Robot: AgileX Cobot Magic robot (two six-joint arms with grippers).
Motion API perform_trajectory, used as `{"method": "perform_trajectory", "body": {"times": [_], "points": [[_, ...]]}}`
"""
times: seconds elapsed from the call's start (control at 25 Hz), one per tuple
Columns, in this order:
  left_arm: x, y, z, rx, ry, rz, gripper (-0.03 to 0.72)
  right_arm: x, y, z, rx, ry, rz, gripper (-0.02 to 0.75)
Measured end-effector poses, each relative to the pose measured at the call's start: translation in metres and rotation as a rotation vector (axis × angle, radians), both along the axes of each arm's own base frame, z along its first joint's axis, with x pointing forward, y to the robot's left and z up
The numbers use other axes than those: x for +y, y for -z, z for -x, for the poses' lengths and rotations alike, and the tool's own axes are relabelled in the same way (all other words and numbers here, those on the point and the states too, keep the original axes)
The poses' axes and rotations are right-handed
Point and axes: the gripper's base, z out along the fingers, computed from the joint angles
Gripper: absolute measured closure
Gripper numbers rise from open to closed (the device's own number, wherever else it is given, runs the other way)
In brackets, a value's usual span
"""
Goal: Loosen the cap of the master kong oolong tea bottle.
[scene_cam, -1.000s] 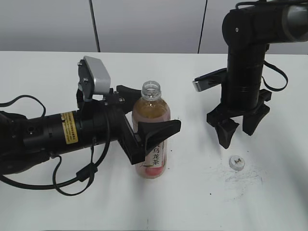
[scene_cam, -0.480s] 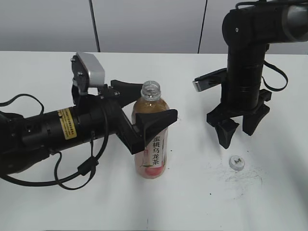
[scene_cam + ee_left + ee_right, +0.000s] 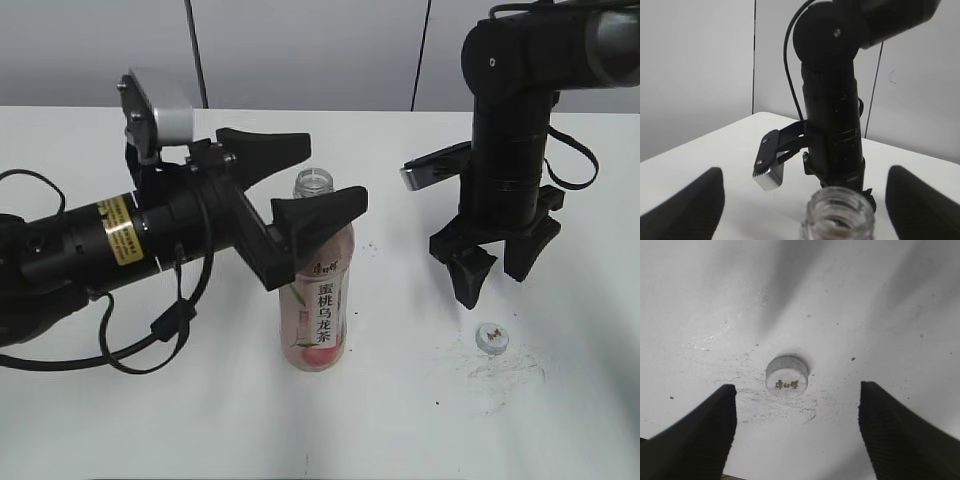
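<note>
The master kong oolong tea bottle (image 3: 320,290) stands upright on the white table with its neck open; its threaded neck shows in the left wrist view (image 3: 841,215). The cap (image 3: 491,337) lies on the table to the right of the bottle, and shows in the right wrist view (image 3: 787,376). My left gripper (image 3: 290,195) is open, its fingers either side of the bottle's neck at shoulder height, not touching. My right gripper (image 3: 497,270) is open and empty, pointing down above the cap (image 3: 795,440).
The white table (image 3: 420,420) has dark scuff marks around the cap. A grey wall (image 3: 300,50) stands behind the table. The right arm's wrist camera block (image 3: 769,172) hangs to the left of the right arm.
My left gripper has risen, open, from around the bottle's body and drawn back left; its fingers now flank the neck. The bottle, the cap and the right arm have stayed still.
</note>
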Motion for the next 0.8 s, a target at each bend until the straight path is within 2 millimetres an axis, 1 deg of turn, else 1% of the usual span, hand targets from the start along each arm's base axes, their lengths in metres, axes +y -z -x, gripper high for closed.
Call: {"method": "perform_trajectory", "body": {"times": [0.36,0.56,0.8], "points": [[0.004,-0.031,0.005,-0.078,-0.016,0.018,0.103,0.000,0.000,0.000,0.000,0.001,0.000,0.171],[0.010,-0.049,0.010,-0.108,-0.052,-0.038,0.103,0.000,0.000,0.000,0.000,0.001,0.000,0.171],[0.021,-0.075,0.018,-0.152,-0.114,-0.117,0.103,0.000,0.000,0.000,0.000,0.000,0.000,0.171]]}}
